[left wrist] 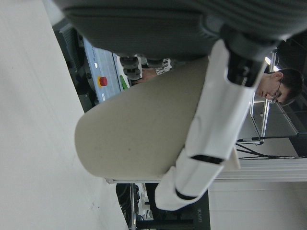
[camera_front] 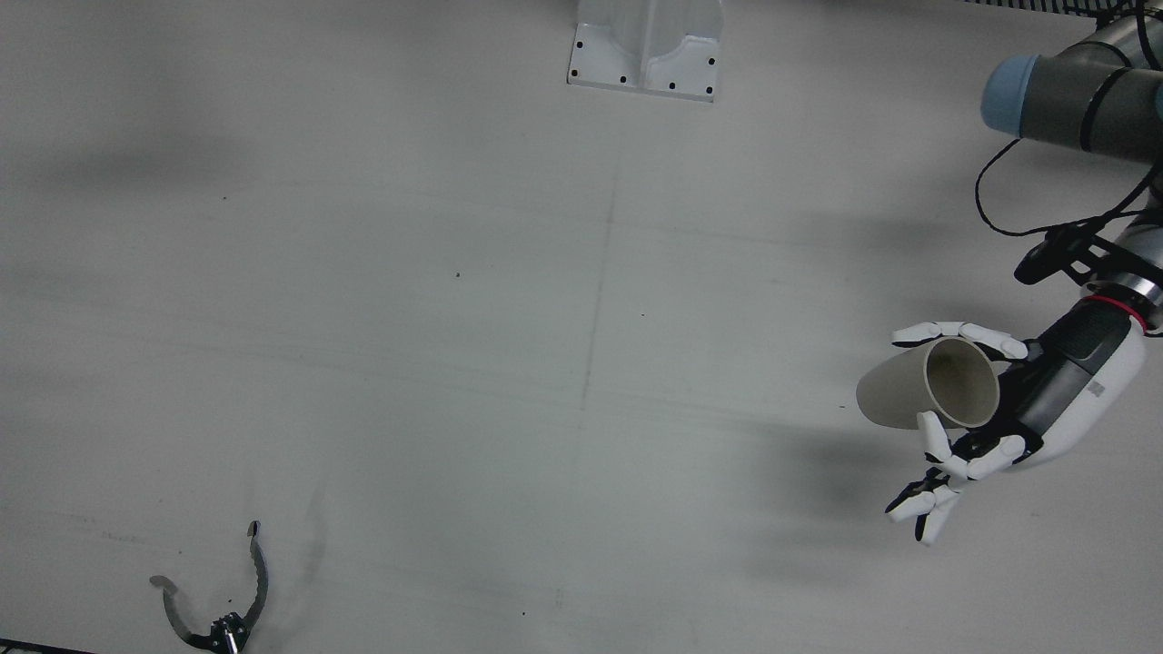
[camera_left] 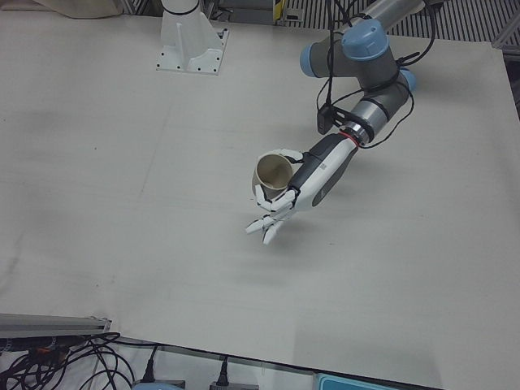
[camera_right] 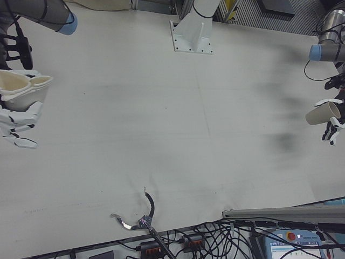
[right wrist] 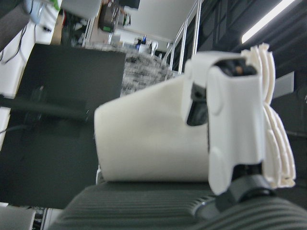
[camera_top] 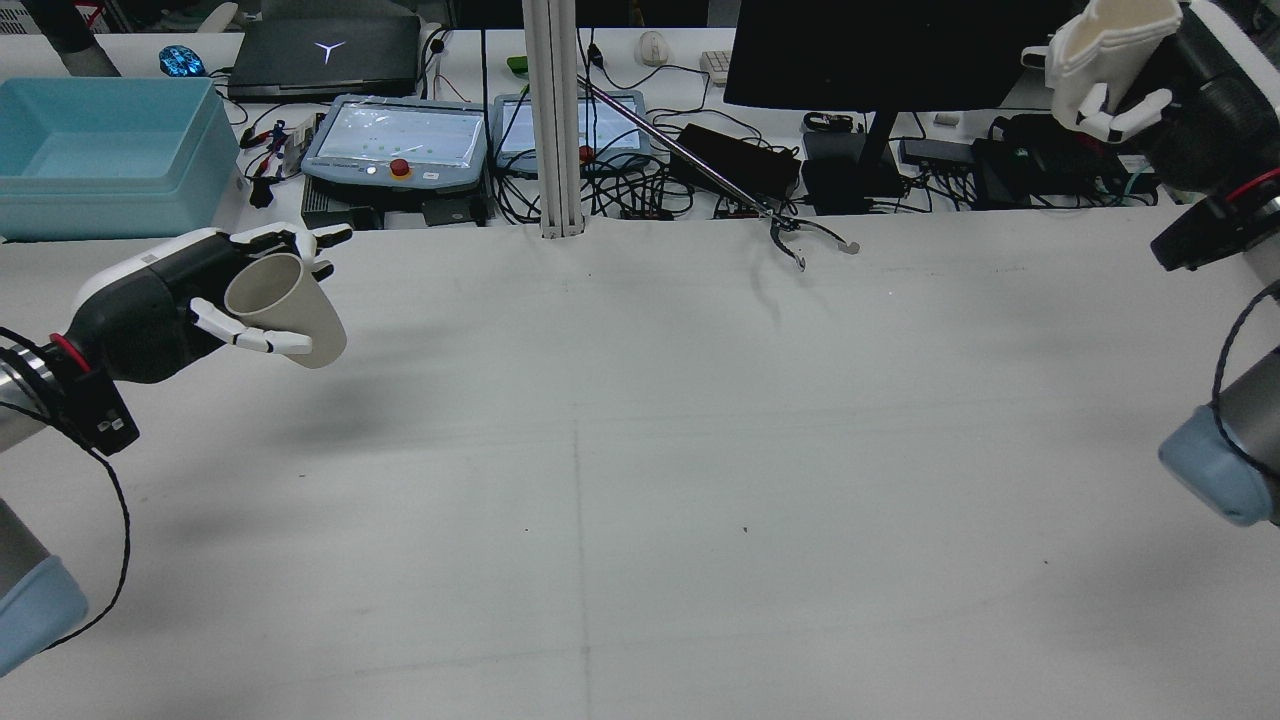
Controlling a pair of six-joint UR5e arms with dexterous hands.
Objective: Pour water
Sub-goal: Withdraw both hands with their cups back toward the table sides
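My left hand (camera_top: 165,305) is shut on a beige paper cup (camera_top: 288,312), held above the table's left side in the rear view. The beige cup (camera_front: 927,386) is tilted far over, and its inside looks dark and dry. The left-front view shows the same cup (camera_left: 275,173) in the left hand (camera_left: 313,175), with some fingers spread below it. My right hand (camera_top: 1160,100) is raised high at the far right, shut on a white cup (camera_top: 1110,40) with a squeezed rim. The right-front view shows that white cup (camera_right: 21,89) at the view's left edge.
A metal grabber tool (camera_top: 805,240) lies at the table's far edge. Behind it are teach pendants (camera_top: 400,140), a blue bin (camera_top: 100,150), a monitor (camera_top: 880,50) and cables. A white pedestal (camera_front: 645,50) stands on the robot's side. A person (left wrist: 280,86) shows in the left hand view.
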